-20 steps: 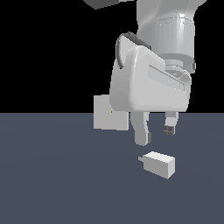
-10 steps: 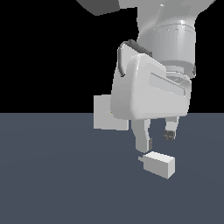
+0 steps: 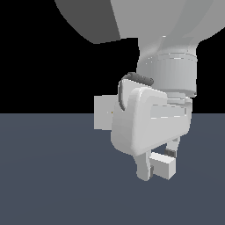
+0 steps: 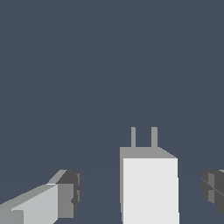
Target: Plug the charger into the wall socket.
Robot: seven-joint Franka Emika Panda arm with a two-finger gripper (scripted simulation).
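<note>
The charger is a small off-white block lying on the dark floor. In the wrist view the charger lies between my two fingers, its two grey prongs pointing away from the camera. My gripper is low over it and open, with one finger on each side and a gap on both sides in the wrist view. The wall socket, a flat upright light-grey plate, stands behind, towards the exterior view's left. My hand hides part of it.
The dark grey-blue floor stretches flat around the charger. Behind it the background is black. My arm's large white body fills the upper part of the exterior view.
My gripper has come down from above the charger. Its fingers now straddle the block. The charger and the socket have not moved.
</note>
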